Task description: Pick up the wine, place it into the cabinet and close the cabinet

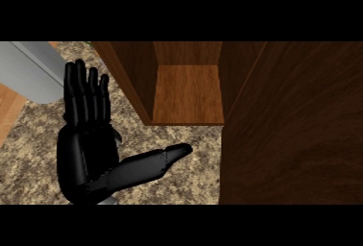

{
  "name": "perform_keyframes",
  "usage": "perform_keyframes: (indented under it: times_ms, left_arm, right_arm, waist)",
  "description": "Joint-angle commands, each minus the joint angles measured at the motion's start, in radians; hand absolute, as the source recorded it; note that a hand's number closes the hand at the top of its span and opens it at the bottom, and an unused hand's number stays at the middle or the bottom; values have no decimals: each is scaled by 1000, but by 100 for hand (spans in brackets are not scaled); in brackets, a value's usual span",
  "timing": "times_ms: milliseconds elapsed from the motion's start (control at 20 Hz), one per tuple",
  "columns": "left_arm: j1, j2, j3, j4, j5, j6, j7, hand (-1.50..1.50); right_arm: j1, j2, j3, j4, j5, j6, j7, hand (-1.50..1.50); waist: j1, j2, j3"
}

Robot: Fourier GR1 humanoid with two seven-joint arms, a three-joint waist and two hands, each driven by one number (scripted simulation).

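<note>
Your left hand (89, 144) fills the near left of the head view, flat and released, fingers straight up and thumb stuck out to the right over the speckled surface (177, 168), grasping nothing. Right of it you've got the wooden cabinet (188, 93) standing open with its shelf bare, and its dark door (291, 125) swung out along the view's right side. Up in the far left corner there's a grey object (35, 69), cut off by the edge; the wine doesn't show, and neither does your right hand.
</note>
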Motion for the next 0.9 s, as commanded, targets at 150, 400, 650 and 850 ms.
perform_keyframes:
  times_ms: [150,400,650,850]
  left_arm:
    - [-47,0,-7,-44,-90,70,148,-150]
    - [17,0,-55,-94,-174,99,185,-150]
    - [88,48,45,-252,-218,8,295,-150]
    - [62,59,130,-236,-181,-27,289,-150]
  right_arm:
    - [-5,-2,-24,-111,-53,-14,88,-150]
    - [14,43,33,-71,20,-9,52,-150]
    - [-50,24,5,-119,17,-60,138,-150]
    - [-71,9,-21,-114,-1,-48,144,-150]
  waist:
    - [0,-1,0]
    - [1,0,0]
    - [5,-1,0]
    - [1,0,0]
